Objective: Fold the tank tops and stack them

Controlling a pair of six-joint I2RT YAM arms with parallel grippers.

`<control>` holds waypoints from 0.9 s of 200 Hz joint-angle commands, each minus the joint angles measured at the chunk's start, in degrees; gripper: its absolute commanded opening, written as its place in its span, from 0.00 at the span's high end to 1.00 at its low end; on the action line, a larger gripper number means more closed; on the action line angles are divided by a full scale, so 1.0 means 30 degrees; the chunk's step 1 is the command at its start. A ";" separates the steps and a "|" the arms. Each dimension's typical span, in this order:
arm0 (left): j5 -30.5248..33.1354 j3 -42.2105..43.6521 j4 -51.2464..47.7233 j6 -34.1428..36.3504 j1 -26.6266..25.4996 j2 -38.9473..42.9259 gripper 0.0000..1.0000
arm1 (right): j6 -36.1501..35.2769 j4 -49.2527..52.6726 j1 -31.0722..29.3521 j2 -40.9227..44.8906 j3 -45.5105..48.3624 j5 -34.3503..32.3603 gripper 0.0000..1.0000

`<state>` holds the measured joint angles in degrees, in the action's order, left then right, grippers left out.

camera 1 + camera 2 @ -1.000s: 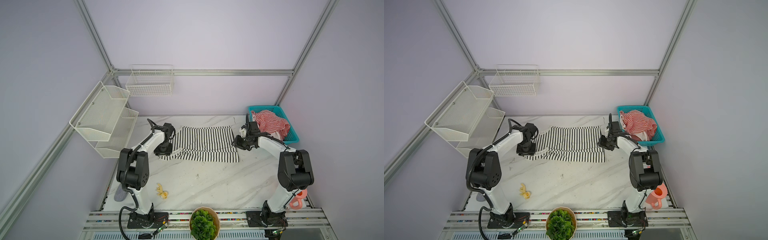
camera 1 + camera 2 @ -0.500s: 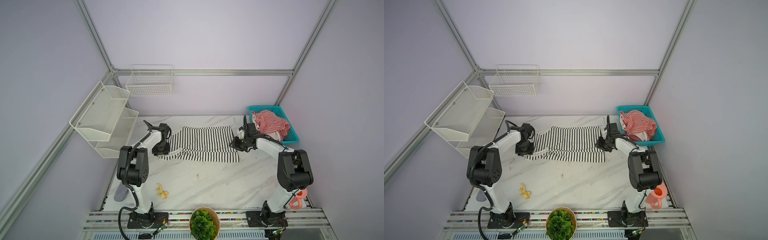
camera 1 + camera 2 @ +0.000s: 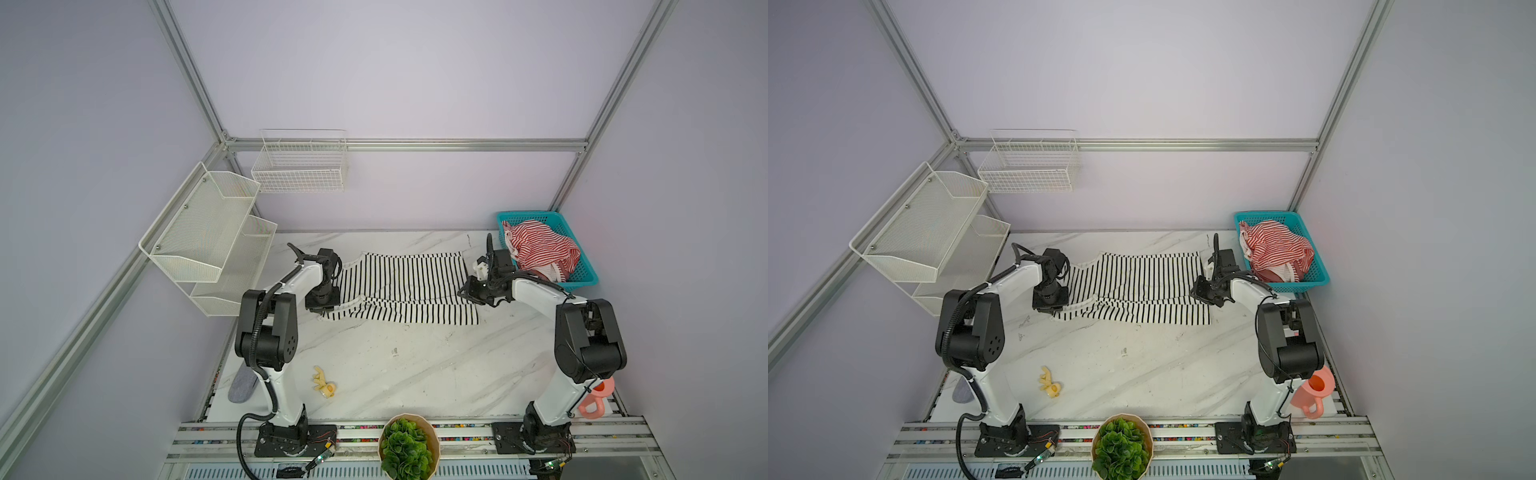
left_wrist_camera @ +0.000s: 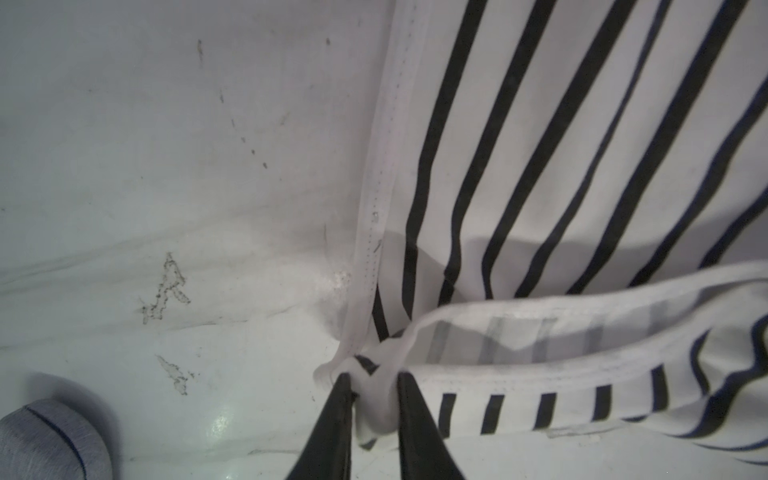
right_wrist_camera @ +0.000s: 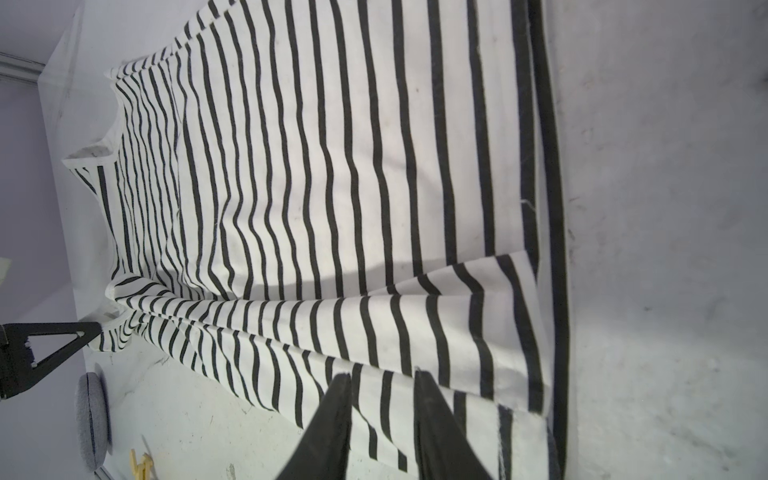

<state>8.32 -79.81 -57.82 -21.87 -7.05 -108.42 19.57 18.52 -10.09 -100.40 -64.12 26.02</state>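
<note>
Top views first, what do they give you?

In both top views the black-and-white tank top (image 3: 403,286) (image 3: 1138,286) lies spread on the far half of the bench (image 3: 395,374), straps to the left and hem to the right. Its near edge is rumpled into a fold. The red-and-white tank top (image 3: 540,249) (image 3: 1275,247) sits crumpled in the teal basket (image 3: 528,214) (image 3: 1264,214) at the far right corner, well apart from the striped one's straps. The left end effector (image 3: 326,306) (image 3: 1054,305) is down at the strap end and the right end effector (image 3: 465,291) (image 3: 1196,291) at the hem end.

And the left wrist view?

There the left end effector (image 4: 374,380) is pinching the black-and-white tank top (image 4: 582,124) at a strap. White trim is bunched tight between the two black fingers (image 4: 332,415). A grey soft thing (image 4: 45,440) lies on the bench off to one side.

Right wrist view?

The right end effector (image 5: 382,376) has its fingers still open over striped cloth of the same top (image 5: 332,166), close to the dark hem band. A raised ridge of cloth with shadow under it runs from there toward the left end effector (image 5: 50,345).
</note>
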 commanded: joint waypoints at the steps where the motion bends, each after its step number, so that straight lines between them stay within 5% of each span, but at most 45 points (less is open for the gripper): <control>1: 0.0474 -0.0638 -0.0238 0.0166 0.0241 -0.0103 0.84 | 0.0293 -0.0469 -0.0194 0.0473 0.0291 0.0564 0.73; 108: 0.2070 -0.3720 -0.2324 0.1420 0.0328 -0.1552 0.92 | 0.0687 -0.1509 -0.1926 -0.1149 0.0834 0.0828 0.74; 180: 0.3362 -0.2360 -0.3071 0.1828 0.0356 -0.1339 0.90 | 0.0302 -0.1240 -0.1926 -0.3326 0.0662 0.0185 0.75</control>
<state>14.90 -87.24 -65.28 -17.43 -6.48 -113.36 21.32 13.30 -15.66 -107.68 -62.50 28.95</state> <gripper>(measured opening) 0.093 0.256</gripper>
